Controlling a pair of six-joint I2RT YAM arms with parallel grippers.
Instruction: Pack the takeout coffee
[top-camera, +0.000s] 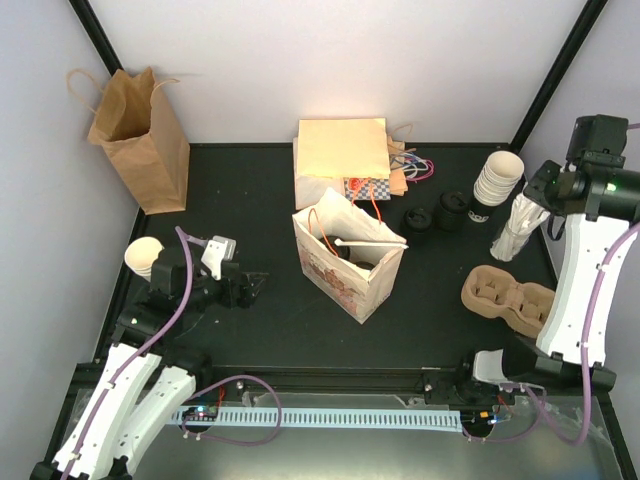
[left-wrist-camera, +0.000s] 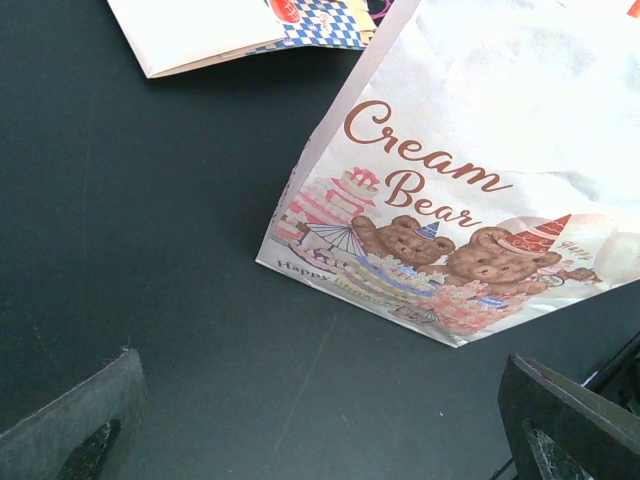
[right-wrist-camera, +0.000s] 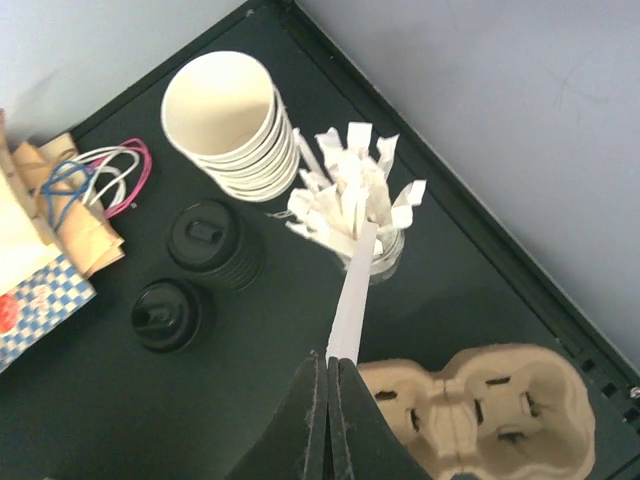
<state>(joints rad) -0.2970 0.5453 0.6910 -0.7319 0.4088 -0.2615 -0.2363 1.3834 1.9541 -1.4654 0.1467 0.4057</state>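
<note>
The takeout coffee does not show plainly. A dark shape (top-camera: 346, 256) lies inside the open white Cream Bear bag (top-camera: 350, 270), and I cannot tell whether it is the cup's lid. A white stick (top-camera: 345, 240) rests across the bag's mouth. My right gripper (right-wrist-camera: 328, 362) is shut on a white paper-wrapped straw (right-wrist-camera: 350, 295) that is already lifted out of the glass straw jar (right-wrist-camera: 378, 258). In the top view this gripper (top-camera: 532, 205) is at the back right. My left gripper (left-wrist-camera: 320, 430) hangs open over bare table, near the bag's printed side (left-wrist-camera: 440, 210).
Stacked lidless cups (right-wrist-camera: 235, 125), a stack of black lids (right-wrist-camera: 213, 243) and a single black lid (right-wrist-camera: 165, 315) stand left of the jar. A cardboard cup carrier (top-camera: 505, 298) lies at the right. A brown paper bag (top-camera: 140, 140) stands back left and flat bags (top-camera: 340, 150) lie at the back.
</note>
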